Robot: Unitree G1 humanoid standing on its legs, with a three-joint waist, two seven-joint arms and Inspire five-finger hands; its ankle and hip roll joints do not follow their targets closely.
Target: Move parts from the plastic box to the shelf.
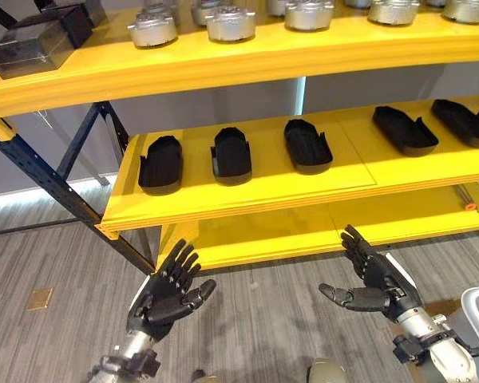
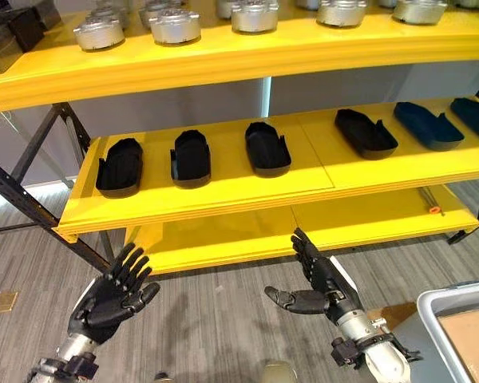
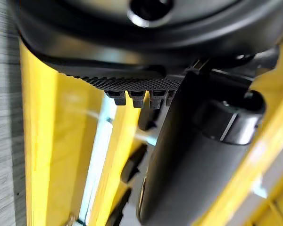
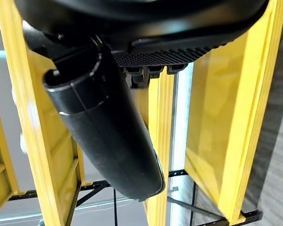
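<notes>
Head-camera view, with my two hands raised before a yellow shelf [image 1: 247, 203] of three boards on a dark blue steel frame [image 1: 40, 171].

Middle board: I count six black moulded parts [image 2: 267, 148] across the two eye views, each a shallow, matte, boat-shaped shell with a rounded nose and a notched rear edge; three stand in a row at the left, three more to the right, all well apart from each other.

Top board: a row of round silver-grey metal housings [image 1: 230, 22], ribbed and dull-polished, cut off by the frame so I cannot count them fully, and one clear plastic case [image 1: 28, 44] at the far left.

Lowest board: bare but for a thin rod with an orange tip [image 1: 465, 199].

My left hand [image 1: 166, 291] and right hand [image 1: 367, 279] both hover over the grey wood-grain floor [image 1: 263, 319], palms facing each other, fingers straight and spread, holding nothing.

A grey plastic box [image 2: 455, 319] shows its rounded rim at lower right, with a brown surface inside.
</notes>
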